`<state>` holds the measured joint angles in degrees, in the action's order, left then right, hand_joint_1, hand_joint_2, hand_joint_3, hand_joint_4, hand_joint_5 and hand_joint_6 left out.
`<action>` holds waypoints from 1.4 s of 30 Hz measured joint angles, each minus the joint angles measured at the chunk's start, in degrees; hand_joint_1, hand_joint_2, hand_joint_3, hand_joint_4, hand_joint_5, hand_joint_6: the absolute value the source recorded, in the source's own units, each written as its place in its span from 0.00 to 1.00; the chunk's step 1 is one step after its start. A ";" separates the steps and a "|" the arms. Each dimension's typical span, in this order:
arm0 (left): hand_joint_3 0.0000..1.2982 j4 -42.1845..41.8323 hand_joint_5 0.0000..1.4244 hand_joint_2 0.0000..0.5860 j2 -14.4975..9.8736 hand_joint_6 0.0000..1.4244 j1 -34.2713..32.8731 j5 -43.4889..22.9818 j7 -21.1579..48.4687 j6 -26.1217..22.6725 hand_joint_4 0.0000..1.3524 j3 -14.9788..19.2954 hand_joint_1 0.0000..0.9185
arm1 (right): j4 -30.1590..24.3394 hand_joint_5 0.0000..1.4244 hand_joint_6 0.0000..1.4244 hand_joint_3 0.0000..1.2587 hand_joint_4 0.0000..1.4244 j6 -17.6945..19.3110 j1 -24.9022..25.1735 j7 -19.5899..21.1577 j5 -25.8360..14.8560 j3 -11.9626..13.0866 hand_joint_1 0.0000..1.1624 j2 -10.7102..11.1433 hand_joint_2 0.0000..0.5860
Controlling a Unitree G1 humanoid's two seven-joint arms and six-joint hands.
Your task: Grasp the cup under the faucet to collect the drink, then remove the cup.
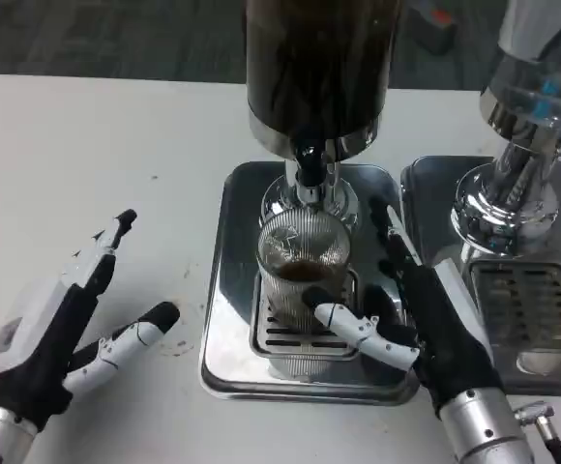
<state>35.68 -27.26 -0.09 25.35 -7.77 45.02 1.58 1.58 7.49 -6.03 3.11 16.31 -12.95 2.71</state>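
The ribbed glass cup (pixel 303 266), part full of dark drink, stands on the drip grate of a steel tray (pixel 224 290) under the faucet (pixel 309 166). The right robot hand (pixel 411 309) is open beside it, thumb at its front. The left robot hand (pixel 63 324) hovers spread above the desk (pixel 97 155).

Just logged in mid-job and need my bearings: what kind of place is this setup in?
Probably a drink-serving counter or demo station: a dark beverage dispenser with a faucet over a ribbed glass cup on a steel drip tray, with a second chrome dispenser alongside.
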 measured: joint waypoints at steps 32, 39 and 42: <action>0.00 -0.37 0.00 0.29 -1.91 0.00 0.10 -2.55 0.28 -1.04 0.00 -0.44 0.00 | 7.64 0.00 0.05 0.00 0.00 -0.48 5.99 -1.33 -0.80 -1.33 0.69 -1.12 0.30; 0.00 -0.80 0.00 0.29 -1.91 0.00 0.83 -2.65 0.45 -1.08 0.00 -0.50 0.00 | 9.33 0.00 0.12 0.00 0.00 0.02 6.90 -1.09 -1.72 -1.16 0.75 -2.29 0.31; 0.00 -1.15 0.00 0.29 -1.91 0.00 1.58 -2.65 0.45 -1.35 0.00 -0.50 0.00 | 9.71 0.01 0.13 0.00 0.00 0.22 7.21 -0.46 -1.67 -1.15 0.75 -2.46 0.31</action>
<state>34.53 -29.16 1.49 22.71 -7.32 43.67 1.08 11.29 7.72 1.18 2.65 14.65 -14.11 0.25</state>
